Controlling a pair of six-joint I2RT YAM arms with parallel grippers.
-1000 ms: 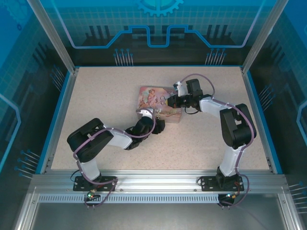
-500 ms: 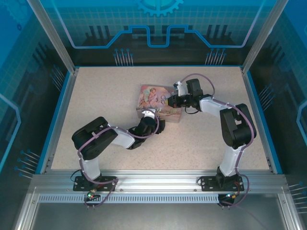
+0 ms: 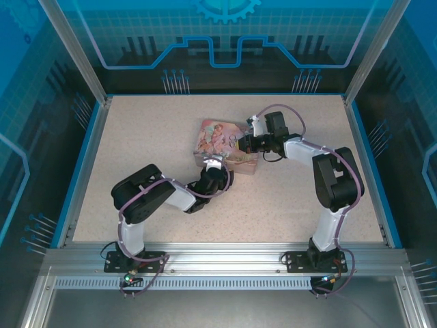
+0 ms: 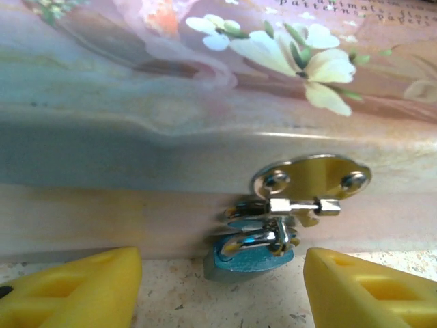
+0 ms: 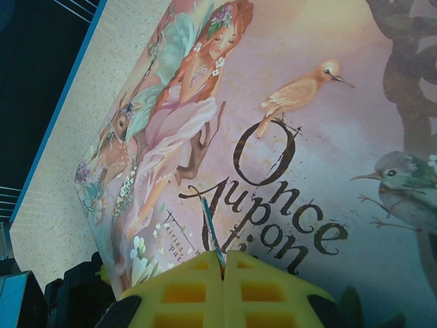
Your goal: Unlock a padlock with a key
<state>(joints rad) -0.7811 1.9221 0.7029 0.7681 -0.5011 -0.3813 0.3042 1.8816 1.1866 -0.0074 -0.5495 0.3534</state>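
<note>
The left claw point(image 4: 220, 285) stands open at the six o'clock side of the pink tin point(image 3: 217, 139). Its yellow fingers point(image 4: 75, 287) flank the padlock point(image 4: 247, 254) without touching it. The padlock hangs from the tin's hasp point(image 4: 311, 179), low against the tabletop point(image 3: 136, 137). Reaching in from three o'clock, the right claw point(image 5: 224, 263) is closed, pinching the key point(image 5: 212, 232) above the tin's illustrated lid.

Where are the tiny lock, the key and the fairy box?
tiny dark-blue padlock point(image 4: 237, 265): left wrist view, its body.
thin silvery key point(image 5: 212, 232): right wrist view, its blade.
pink illustrated tin point(image 3: 215, 137): top view, lid.
</note>
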